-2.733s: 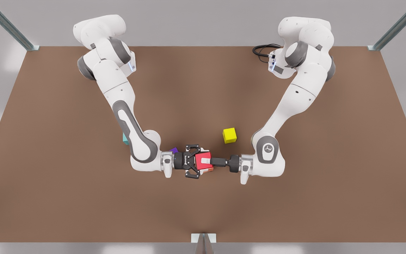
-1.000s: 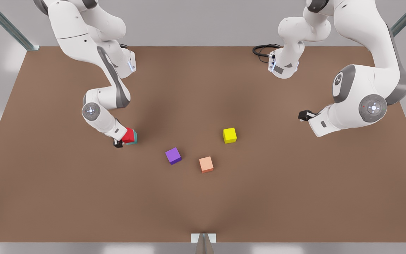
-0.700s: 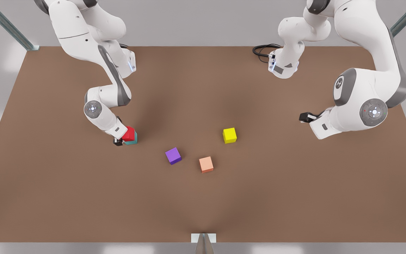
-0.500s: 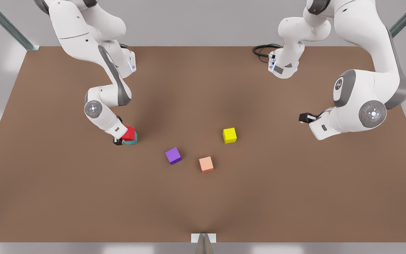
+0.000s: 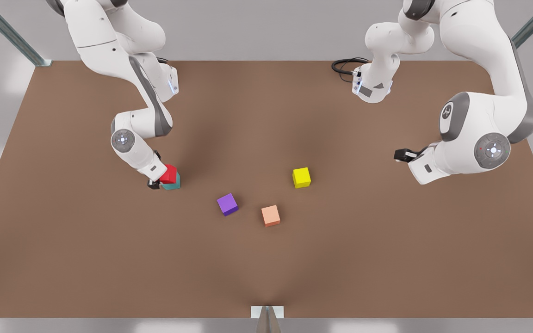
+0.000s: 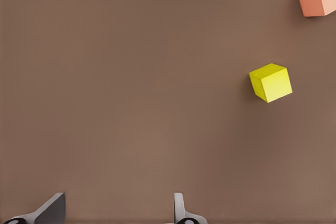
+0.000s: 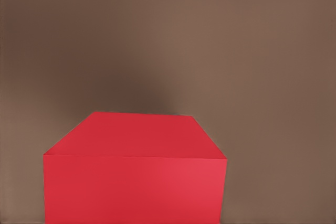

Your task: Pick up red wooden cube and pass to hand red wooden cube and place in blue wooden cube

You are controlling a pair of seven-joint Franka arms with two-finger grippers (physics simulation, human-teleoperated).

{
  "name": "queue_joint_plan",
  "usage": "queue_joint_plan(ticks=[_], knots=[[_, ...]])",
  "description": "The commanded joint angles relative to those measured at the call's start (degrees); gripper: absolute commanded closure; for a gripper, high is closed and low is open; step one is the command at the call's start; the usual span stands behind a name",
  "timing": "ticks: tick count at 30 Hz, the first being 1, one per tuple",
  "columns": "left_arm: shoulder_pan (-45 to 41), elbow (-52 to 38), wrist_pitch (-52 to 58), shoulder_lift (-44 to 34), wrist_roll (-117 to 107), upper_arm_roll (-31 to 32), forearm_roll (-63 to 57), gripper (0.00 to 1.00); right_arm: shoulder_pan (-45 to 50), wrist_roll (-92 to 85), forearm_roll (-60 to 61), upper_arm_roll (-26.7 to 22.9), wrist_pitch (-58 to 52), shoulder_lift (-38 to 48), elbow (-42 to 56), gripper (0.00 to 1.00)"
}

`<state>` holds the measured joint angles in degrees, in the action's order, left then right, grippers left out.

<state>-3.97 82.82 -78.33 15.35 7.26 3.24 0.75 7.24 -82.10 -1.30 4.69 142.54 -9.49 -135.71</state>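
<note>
We see the red wooden cube (image 5: 169,174) sitting on top of the blue wooden cube (image 5: 173,184). The 2 cubes touch, and the red one sits a bit off to one side, so some blue peeks out under it. This little stack stands toward the table's (image 5: 266,268) edge on the front view's left, about halfway between the far edge and the near edge.

The right gripper (image 5: 154,184) is right at the red cube, on the side toward that same edge. In the right wrist view the red cube (image 7: 134,177) is very close, just under the camera. We cannot tell if this gripper is pinching the cube or has let go.

The left gripper (image 5: 403,155) waits well apart, about halfway from the table's middle to its edge on the front view's right. Its fingers (image 6: 181,211) are spread wide with nothing between them.

We think the job is almost done. The right arm is the near one, so its next move is to let go, if it has not, and lift straight up. A sideways pull could knock the red cube off.

The yellow cube (image 5: 301,177), purple cube (image 5: 227,204) and orange cube (image 5: 270,215) sit near the middle of the table.
</note>
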Motion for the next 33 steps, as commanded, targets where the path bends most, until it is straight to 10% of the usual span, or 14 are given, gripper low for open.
queue_joint_plan(ticks=[1,33], knots=[[0.19,-0.02,0.02,0.12,-0.23,0.01,0.04,0.0,-0.03,2.47,-1.24,-0.03,-0.42,0.18,-0.26,0.0],[0.27,-0.02,0.37,0.91,-0.31,-0.08,0.13,0.0,-0.12,3.18,-3.71,-0.03,1.42,-0.53,-0.17,0.0]])
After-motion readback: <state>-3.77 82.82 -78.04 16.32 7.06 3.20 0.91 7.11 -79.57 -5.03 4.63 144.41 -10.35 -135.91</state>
